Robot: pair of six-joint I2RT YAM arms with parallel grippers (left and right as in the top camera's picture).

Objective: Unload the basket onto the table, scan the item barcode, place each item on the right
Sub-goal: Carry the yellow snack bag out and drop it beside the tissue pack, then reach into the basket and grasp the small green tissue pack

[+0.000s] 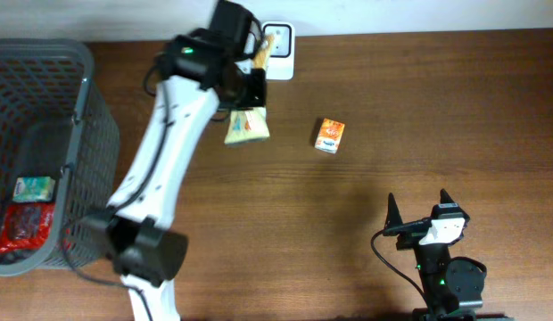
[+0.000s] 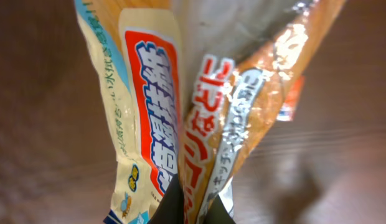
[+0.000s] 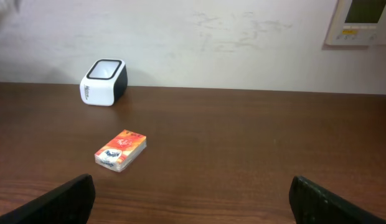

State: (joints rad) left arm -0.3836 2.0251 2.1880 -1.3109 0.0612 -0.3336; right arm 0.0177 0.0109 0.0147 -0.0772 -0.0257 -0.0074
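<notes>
L claw (image 1: 251, 105) is pinching a packet of cleaning wipes tight, dangling it at 6 o'clock from the scanner (image 1: 278, 46); R claw (image 1: 418, 208) is sitting wide, holding nothing.

Packet (image 2: 149, 124) with Japanese lettering, "などに" in white, rest too crumpled to read

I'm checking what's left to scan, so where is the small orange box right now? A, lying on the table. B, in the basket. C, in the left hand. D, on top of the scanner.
A: the small orange box lies flat on the table, clear of the left hand, which is shut on a packet of cleaning wipes.
</notes>
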